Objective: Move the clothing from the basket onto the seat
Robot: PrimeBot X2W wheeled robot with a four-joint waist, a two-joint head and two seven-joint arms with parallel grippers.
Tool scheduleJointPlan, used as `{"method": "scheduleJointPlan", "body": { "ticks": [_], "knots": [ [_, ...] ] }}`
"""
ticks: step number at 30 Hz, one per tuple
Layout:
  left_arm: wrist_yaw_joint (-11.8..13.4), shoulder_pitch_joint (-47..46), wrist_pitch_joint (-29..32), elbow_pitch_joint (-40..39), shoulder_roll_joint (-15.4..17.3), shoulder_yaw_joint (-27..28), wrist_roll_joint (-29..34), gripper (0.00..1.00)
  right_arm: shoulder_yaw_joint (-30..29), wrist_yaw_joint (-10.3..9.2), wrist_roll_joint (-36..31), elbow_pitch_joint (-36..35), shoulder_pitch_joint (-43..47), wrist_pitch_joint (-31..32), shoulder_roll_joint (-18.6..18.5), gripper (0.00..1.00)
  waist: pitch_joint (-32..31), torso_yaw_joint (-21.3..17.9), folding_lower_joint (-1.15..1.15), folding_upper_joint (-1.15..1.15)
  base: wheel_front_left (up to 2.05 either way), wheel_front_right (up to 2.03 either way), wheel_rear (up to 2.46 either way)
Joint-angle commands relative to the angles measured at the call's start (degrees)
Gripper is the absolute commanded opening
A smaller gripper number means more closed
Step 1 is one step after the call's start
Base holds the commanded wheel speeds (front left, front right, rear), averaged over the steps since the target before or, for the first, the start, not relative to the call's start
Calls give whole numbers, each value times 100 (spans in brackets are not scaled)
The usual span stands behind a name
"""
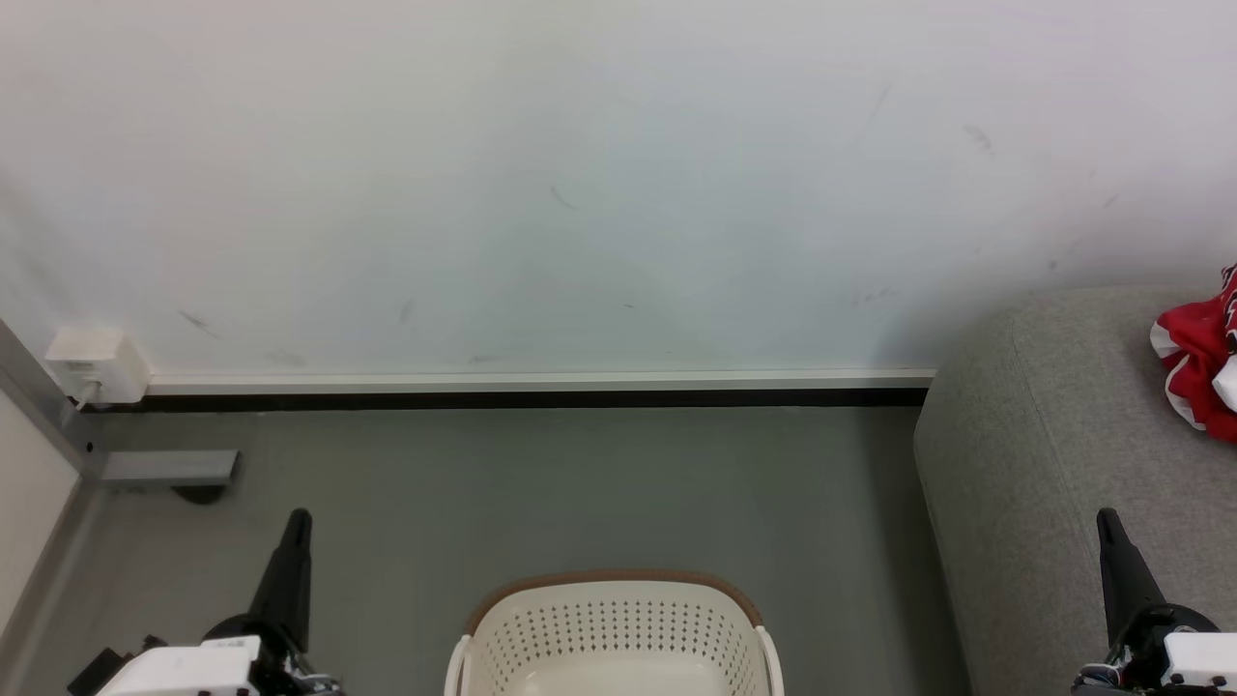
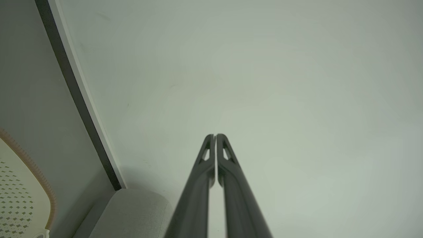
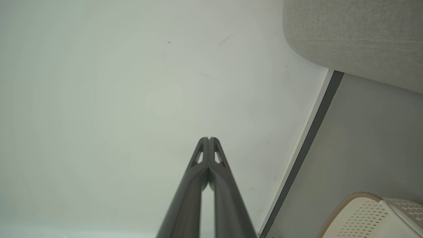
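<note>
Nearest, the left gripper (image 1: 299,522) at the near left and the right gripper (image 1: 1107,522) at the near right both point away toward the wall. Each has its two dark fingers pressed together with nothing between them; the wrist views show the tips meeting. Between them at the near edge stands the basket (image 1: 618,580). The part of its inside that shows is bare cream plastic, though its bottom is cut off by the frame.

Beyond it lies grey floor (image 1: 541,483), and on the right rises the seat (image 1: 1044,435). The clothing (image 1: 1198,367) lies bunched on top of the seat at the far right, partly cut off by the frame edge, well apart from the basket. The move looks done.

The clothing should be light, limp and not fragile. It will sag and trail from any single grip and could slide on a rounded edge. If it needs shifting, pinch a thick raised fold near the middle of the heap, not the thin striped trim.

Farthest is the white wall (image 1: 580,193).
</note>
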Motion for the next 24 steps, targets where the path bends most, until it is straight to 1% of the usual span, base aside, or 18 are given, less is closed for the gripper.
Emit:
{"method": "scheduleJointPlan", "body": {
  "ticks": [1, 24],
  "knots": [
    [-34, -32, 32, -8, 11, 8, -68, 0, -21, -14, 8, -28, -32, 24, -37, 0, 0, 0, 0, 0, 0, 0, 0],
    [-34, -32, 32, -9, 11, 8, -68, 0, -21, -13, 8, -28, -32, 24, -37, 0, 0, 0, 0, 0, 0, 0, 0]
  ]
}}
